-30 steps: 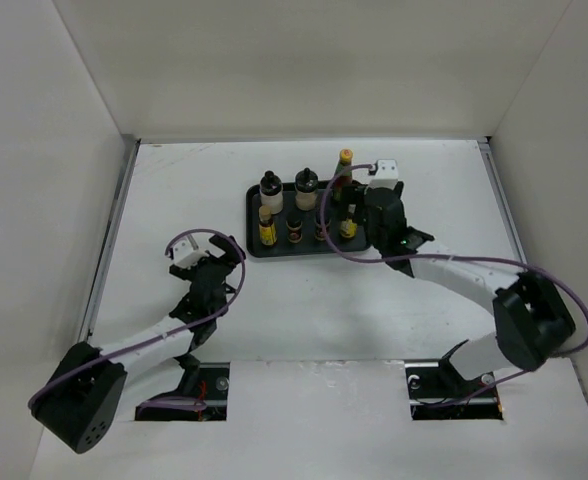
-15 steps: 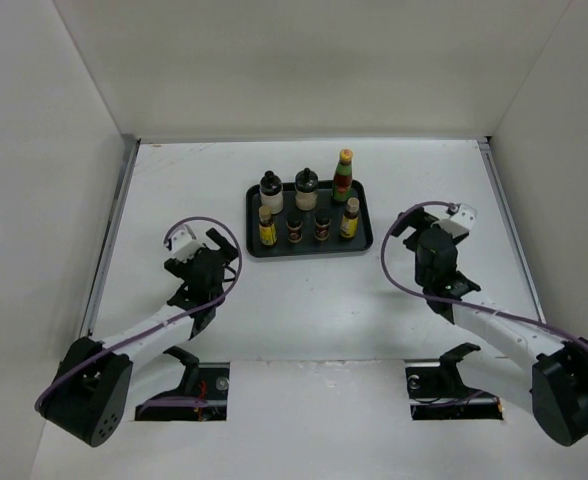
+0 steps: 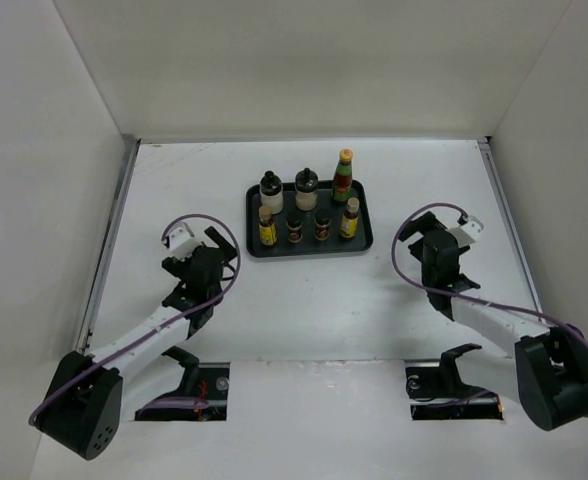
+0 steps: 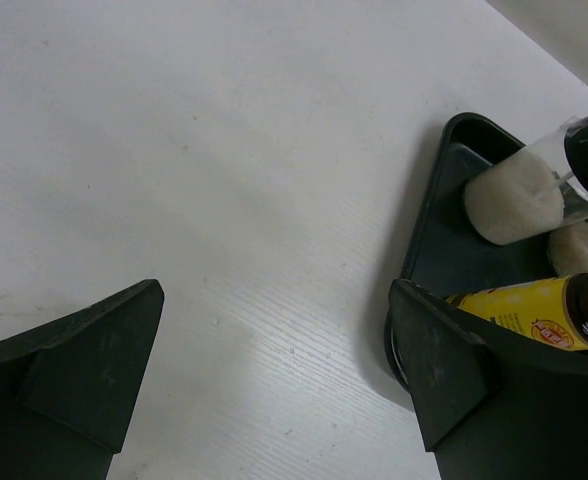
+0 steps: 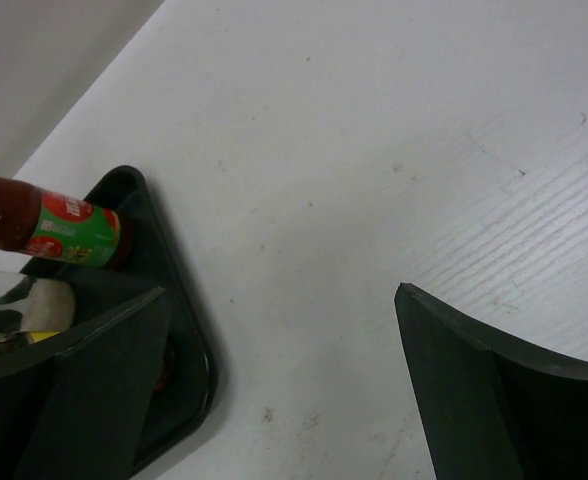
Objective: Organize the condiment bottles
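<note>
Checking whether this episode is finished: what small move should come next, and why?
Probably just pull both arms home and stop. All seven condiment bottles stand upright in two rows on the black tray, and the left gripper and right gripper are open and empty beside it, so nothing seems left to place.

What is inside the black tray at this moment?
Seven upright bottles stand in the tray: two cream bottles, a red-green bottle behind; two yellow-labelled bottles, two tiny brown bottles in front. The tray floor between them is bare.
</note>
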### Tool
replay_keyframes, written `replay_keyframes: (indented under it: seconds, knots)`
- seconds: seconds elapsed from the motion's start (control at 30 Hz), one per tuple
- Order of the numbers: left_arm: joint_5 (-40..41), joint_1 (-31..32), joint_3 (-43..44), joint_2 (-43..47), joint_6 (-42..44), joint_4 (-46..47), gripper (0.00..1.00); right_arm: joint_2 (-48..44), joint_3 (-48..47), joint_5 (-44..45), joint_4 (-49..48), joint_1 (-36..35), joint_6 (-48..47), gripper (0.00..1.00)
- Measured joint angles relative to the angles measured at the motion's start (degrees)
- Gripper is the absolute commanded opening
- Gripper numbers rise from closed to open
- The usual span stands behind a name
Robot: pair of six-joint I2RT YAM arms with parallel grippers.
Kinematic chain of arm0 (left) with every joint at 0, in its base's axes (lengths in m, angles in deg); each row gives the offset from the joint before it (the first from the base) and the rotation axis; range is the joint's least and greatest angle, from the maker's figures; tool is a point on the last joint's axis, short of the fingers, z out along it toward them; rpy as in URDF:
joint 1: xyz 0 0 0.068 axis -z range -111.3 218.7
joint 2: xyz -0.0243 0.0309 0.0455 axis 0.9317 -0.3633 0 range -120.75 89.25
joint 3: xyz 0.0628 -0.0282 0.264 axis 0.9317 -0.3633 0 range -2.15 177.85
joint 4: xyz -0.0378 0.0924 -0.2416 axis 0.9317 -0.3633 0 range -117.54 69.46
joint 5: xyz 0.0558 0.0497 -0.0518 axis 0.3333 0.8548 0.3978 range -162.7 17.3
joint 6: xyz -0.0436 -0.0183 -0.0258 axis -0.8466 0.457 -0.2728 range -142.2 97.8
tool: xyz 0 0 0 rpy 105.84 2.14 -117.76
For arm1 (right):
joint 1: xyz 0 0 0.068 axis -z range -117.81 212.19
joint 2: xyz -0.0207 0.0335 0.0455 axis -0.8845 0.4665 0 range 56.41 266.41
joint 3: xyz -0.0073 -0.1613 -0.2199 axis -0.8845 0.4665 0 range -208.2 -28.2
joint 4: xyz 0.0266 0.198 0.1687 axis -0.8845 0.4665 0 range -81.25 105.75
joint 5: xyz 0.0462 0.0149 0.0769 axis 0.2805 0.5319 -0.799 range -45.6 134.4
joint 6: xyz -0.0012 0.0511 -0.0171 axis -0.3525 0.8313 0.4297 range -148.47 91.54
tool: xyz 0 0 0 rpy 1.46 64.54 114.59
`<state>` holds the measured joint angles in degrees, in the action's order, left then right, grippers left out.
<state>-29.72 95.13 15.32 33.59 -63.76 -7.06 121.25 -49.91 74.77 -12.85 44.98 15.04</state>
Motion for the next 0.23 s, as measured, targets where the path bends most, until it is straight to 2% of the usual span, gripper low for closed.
replay_keyframes:
  seconds: [0.23]
  knots:
    - [0.0,0.0,0.0,0.1,0.0,-0.3,1.00,-2.5,1.0,-0.7,-1.6,0.0,1.1,1.00]
